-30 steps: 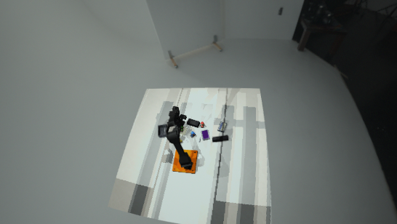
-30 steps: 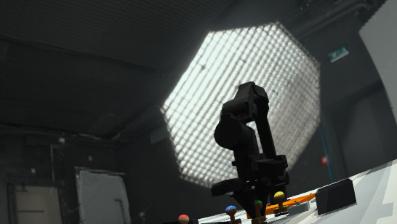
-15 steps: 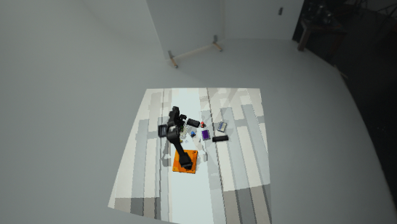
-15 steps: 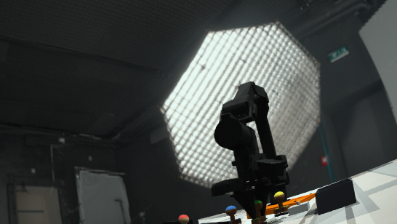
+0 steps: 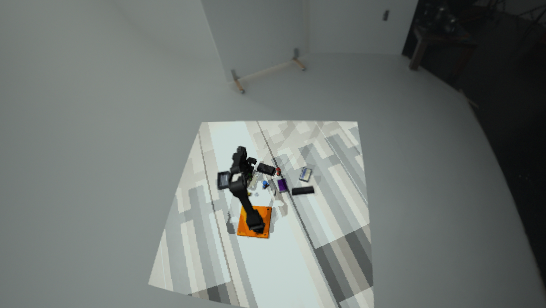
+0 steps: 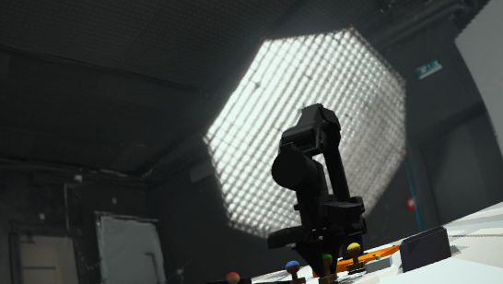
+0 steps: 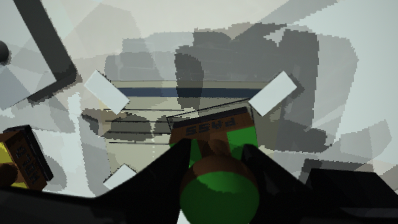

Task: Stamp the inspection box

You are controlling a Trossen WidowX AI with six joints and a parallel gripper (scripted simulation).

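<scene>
The stamp [image 6: 327,267] [image 7: 218,155] is hiding part of the card's box [image 7: 172,122] from you in the wrist view, and the fingers are covering its own lower sides. The picture's left edge is cutting off the yellow-marked stamp [image 7: 25,160] there, while the bottom edge is cropping the red-knobbed one [image 6: 232,278] in the exterior view. From the top, you are getting the card [image 5: 253,181] too small to read.

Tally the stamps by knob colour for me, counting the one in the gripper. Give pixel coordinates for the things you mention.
Green: 1, the PASS stamp [image 6: 326,259] [image 7: 220,195], in the gripper [image 7: 216,150]
Yellow: 1 [image 6: 354,249] [image 7: 32,160]
Blue: 1 [image 6: 292,265]
Red: 1 [image 6: 232,278]
Total: 4
</scene>
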